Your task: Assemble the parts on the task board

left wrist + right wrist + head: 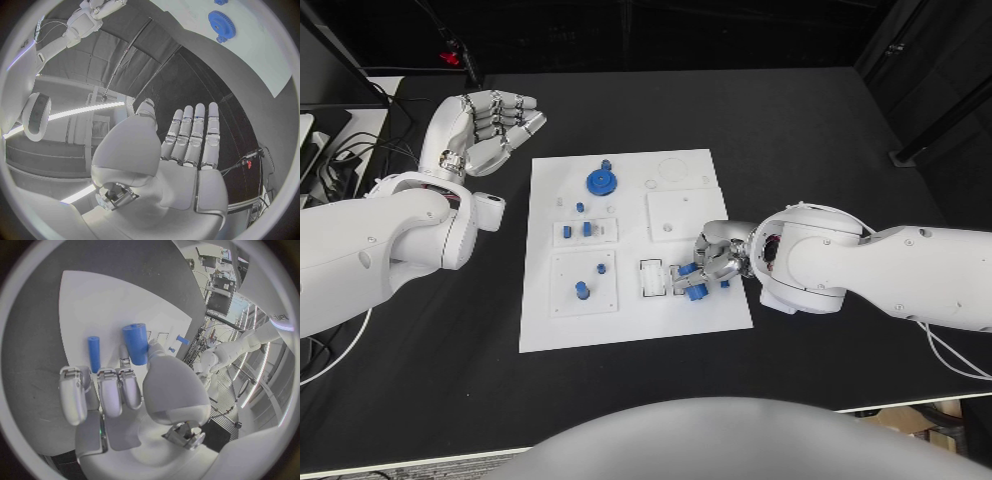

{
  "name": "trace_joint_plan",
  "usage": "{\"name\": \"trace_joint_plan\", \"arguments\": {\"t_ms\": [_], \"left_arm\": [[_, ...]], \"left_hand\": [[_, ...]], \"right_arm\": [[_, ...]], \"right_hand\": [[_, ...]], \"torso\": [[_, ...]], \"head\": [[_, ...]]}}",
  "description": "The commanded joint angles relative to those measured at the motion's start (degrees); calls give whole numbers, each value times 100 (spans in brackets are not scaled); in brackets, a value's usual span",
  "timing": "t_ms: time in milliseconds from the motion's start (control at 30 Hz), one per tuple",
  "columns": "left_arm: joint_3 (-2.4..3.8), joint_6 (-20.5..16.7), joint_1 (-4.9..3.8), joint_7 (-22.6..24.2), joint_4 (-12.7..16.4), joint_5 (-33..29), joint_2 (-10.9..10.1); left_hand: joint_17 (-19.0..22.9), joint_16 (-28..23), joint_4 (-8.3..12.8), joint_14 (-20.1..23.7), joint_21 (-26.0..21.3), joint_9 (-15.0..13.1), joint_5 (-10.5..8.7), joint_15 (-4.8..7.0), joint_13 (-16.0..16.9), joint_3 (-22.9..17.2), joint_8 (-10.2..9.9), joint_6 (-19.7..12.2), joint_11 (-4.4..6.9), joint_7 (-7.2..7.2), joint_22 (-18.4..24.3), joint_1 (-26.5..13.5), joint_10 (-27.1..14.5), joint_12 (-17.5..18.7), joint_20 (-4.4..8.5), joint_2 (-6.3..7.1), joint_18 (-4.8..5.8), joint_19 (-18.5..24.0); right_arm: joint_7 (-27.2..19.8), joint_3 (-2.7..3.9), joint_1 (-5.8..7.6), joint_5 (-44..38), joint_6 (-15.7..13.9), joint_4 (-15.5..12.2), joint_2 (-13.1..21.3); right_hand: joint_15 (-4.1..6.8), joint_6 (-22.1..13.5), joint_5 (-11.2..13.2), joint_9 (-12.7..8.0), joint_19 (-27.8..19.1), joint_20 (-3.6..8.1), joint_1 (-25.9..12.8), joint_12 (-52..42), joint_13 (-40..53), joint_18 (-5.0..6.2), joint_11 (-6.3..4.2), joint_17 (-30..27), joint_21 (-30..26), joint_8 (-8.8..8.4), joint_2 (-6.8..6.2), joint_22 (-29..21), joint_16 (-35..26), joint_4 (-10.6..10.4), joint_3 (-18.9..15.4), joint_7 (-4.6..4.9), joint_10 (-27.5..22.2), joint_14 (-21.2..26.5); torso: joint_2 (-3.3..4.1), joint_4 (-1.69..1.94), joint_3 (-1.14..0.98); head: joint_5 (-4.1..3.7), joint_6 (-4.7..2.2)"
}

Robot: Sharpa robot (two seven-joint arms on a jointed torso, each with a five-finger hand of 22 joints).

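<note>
White flat rectangular task board (635,300) sits on the matte black table (805,110). On it, a bright blue toothed plastic gear (603,181) at twelve o'clock, small blue plastic pegs (586,229) nearer the centre. Silver-fingered right hand (704,268) on its white arm shows blue cylinders (135,343) against it. Silver left hand (488,125), white arm, over black.

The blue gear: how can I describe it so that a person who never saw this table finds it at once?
Look at the white task board in the middle of the black table. Near its far edge, on the left hand's side, lies the blue gear. It is round, toothed and the largest blue part; the others are small pegs and blocks.
</note>
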State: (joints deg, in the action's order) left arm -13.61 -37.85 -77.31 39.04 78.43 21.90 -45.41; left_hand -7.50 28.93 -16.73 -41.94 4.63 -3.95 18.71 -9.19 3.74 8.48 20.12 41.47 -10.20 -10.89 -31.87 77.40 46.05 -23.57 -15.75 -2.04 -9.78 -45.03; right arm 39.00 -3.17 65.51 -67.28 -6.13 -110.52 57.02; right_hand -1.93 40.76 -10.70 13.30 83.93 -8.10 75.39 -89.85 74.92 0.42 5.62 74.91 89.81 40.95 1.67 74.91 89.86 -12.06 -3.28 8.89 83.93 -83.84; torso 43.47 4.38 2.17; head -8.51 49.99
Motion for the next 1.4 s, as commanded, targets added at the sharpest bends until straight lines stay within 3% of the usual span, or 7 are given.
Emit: {"name": "trace_joint_plan", "arguments": {"t_ms": [33,400,533,667,900,1167,1400], "left_arm": [[5,42,-9,218,9,-13,3],[5,43,-9,212,18,-13,-34],[5,44,-8,210,17,-13,-42],[5,45,-8,206,9,-13,-38],[5,54,-7,200,-5,-13,-20],[5,52,-7,193,-7,-13,-20],[5,61,-7,190,-12,-13,5]], "left_hand": [[8,36,1,39,-38,7,31,3,-6,27,36,-42,-6,-187,7,9,-29,-23,-4,-69,-60,-48],[8,36,1,39,-38,7,31,3,-6,27,36,-42,-6,-187,7,9,-29,-23,-4,-69,-60,-48],[9,38,1,40,-38,6,31,3,-6,29,38,-41,-6,-187,9,9,-29,-25,-4,-71,-59,-48],[14,43,1,41,-38,4,31,3,-5,34,46,-38,-5,-185,13,11,-30,-32,-5,-77,-59,-49],[15,43,1,42,-38,4,31,3,-5,35,47,-39,-5,-185,14,11,-31,-33,-5,-78,-59,-49],[16,44,1,42,-39,4,31,3,-5,37,48,-39,-5,-185,15,12,-31,-34,-5,-79,-59,-49],[16,44,1,42,-39,4,31,3,-5,37,48,-39,-5,-185,15,12,-31,-34,-5,-79,-59,-49]], "right_arm": [[11,-50,-59,85,-193,16,35],[-830,-50,-77,1154,-980,-103,283],[-1052,-49,-76,1543,-1088,-212,422],[-1187,-45,-61,1795,-1118,-368,555],[-1351,-38,82,2143,-1117,-491,590],[-1524,-34,204,2859,-1120,-374,383],[-1319,-33,283,3077,-1017,-114,91]], "right_hand": [[25,148,-111,-587,607,15,357,-15,1508,-42,-57,1509,19,-275,140,1509,14,171,192,-16,607,-616],[72,885,-377,-864,607,67,653,-15,1508,-42,-167,1509,19,-1027,84,1509,14,310,613,-120,607,-616],[84,993,-425,-907,607,74,650,-15,1508,-42,-164,1509,19,-1199,31,1509,14,321,657,-130,607,-616],[86,1027,-441,-915,607,75,633,-15,1508,-42,-166,1509,19,-1250,10,1509,14,316,658,-127,607,-616],[86,1057,-439,-923,607,76,609,-15,1508,-42,-166,1509,19,-1301,-6,1509,14,304,656,-126,607,-616],[86,1111,-436,-934,607,76,513,-15,1508,-42,-161,1509,19,-1425,-28,1509,14,242,633,-117,607,-616],[75,1178,-449,-933,607,69,197,-15,1508,-42,-140,1509,19,-1615,-103,1509,14,15,453,-93,607,-616]], "torso": [[-3,3,1],[0,-5,-3],[-7,-3,3],[-6,3,6],[-3,10,9],[0,12,4],[-5,18,9]], "head": [[-7,1],[47,1],[65,1],[69,1],[82,1],[144,1],[162,1]]}}
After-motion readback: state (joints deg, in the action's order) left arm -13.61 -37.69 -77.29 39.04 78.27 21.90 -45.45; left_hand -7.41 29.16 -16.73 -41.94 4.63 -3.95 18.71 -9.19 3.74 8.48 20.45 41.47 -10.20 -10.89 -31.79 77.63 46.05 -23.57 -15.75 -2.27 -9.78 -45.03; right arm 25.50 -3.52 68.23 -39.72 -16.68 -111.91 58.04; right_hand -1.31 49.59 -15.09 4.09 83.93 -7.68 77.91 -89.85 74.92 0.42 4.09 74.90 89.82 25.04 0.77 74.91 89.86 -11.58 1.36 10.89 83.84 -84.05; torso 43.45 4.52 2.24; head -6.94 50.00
